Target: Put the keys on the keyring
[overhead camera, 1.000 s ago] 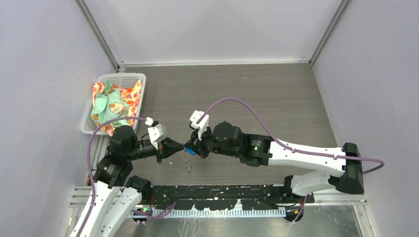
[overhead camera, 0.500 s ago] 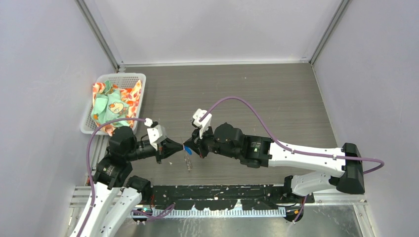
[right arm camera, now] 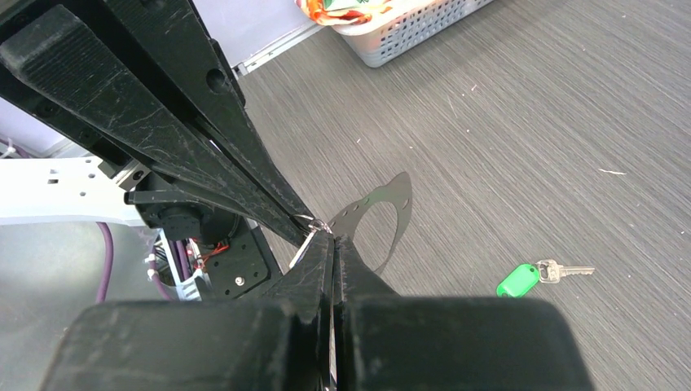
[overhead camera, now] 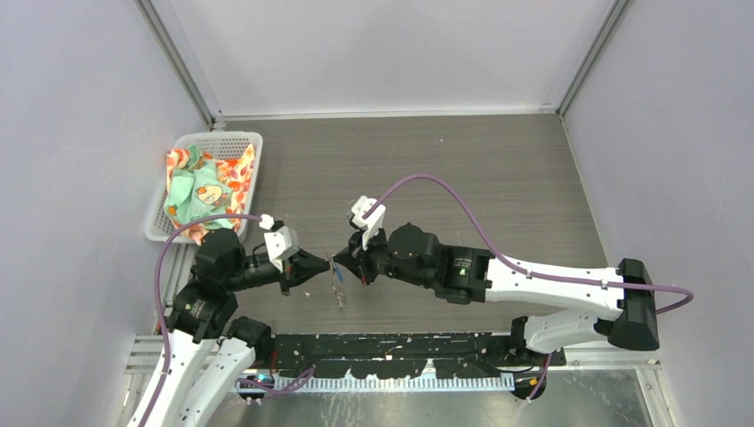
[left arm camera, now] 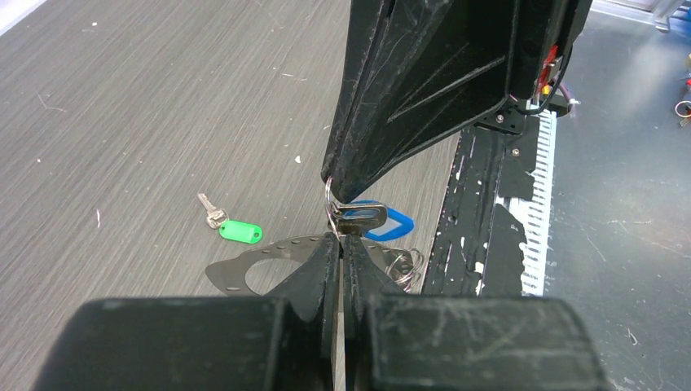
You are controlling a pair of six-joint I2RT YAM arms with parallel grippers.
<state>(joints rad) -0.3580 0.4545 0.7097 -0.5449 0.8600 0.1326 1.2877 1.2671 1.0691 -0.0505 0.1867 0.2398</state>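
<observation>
- Left gripper (left arm camera: 337, 244): fingers pressed together, pinching the edge of the keyring (left arm camera: 226, 273).
- Keyring is a flat grey loop with small holes along its rim. It hangs below and beyond the left fingertips, clear of the table (overhead camera: 462, 169).
- Right gripper (right arm camera: 330, 240): fingers pressed together and tip to tip with the left gripper, almost touching.
- Blue key (left arm camera: 385, 224): sits just past the left fingertips, right under the right gripper's tip. A small wire ring on the key runs up into the right fingers, which appear to pinch it. The exact contact is too small to confirm.
- A few more small rings hang just beside the left fingers, under the blue head.
- Green key (left arm camera: 239, 231): lies flat on the table, below and off to one side of both tips, well apart from them and not held.
- Basket (overhead camera: 240, 142) with patterned cloth: far beyond the left gripper, against the wall.
</observation>
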